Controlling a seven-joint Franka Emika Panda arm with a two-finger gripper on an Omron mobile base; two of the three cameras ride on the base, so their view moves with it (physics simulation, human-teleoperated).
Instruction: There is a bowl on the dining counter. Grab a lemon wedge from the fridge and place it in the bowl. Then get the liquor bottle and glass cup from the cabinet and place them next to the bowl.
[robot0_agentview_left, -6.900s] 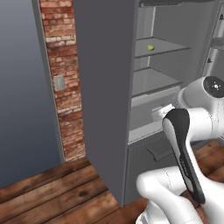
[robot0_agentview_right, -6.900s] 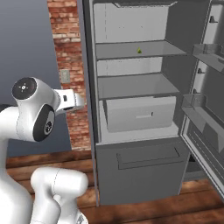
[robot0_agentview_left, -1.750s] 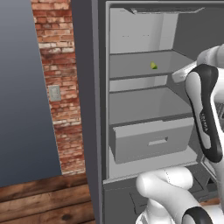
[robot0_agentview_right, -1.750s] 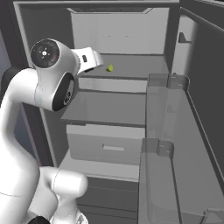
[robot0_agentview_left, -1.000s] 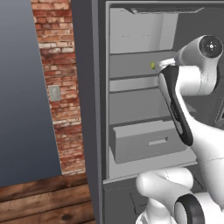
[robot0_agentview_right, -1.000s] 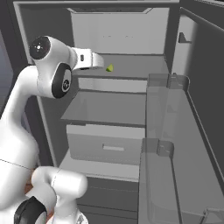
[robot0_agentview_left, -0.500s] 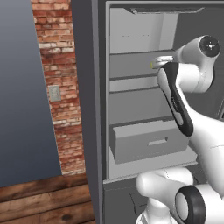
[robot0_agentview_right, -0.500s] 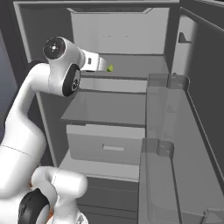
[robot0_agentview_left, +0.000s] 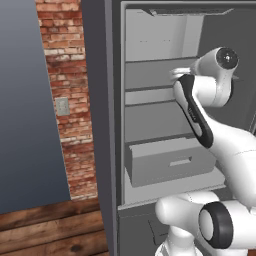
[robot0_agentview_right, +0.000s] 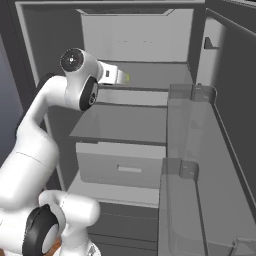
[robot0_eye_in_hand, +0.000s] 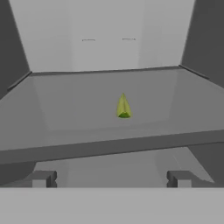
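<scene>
The fridge (robot0_agentview_left: 99, 115) stands open, with light grey shelves inside. A small yellow-green lemon wedge (robot0_eye_in_hand: 124, 107) stands on its upper shelf (robot0_eye_in_hand: 87, 148), pointed end up. My gripper (robot0_eye_in_hand: 110, 178) is open, level with the shelf's front edge and a short way in front of the wedge, which lies between the lines of the two fingertips (robot0_eye_in_hand: 42, 178). In the right base view my gripper (robot0_agentview_right: 121, 76) reaches over that shelf and a sliver of the lemon wedge (robot0_agentview_right: 128, 77) shows just past it. The bowl, liquor bottle, glass cup, cabinet and dining counter are out of view.
A grey drawer (robot0_agentview_left: 167, 161) sticks out below the lower shelf. The fridge door (robot0_agentview_right: 200, 165) with clear bins stands open on the right. A brick wall (robot0_agentview_left: 65, 100) with a light switch is left of the fridge. The floor is wood.
The base drove closer to the fridge earlier. In the last second the arm has stretched forward, carrying the open hand up to the upper shelf and nearer the lemon wedge.
</scene>
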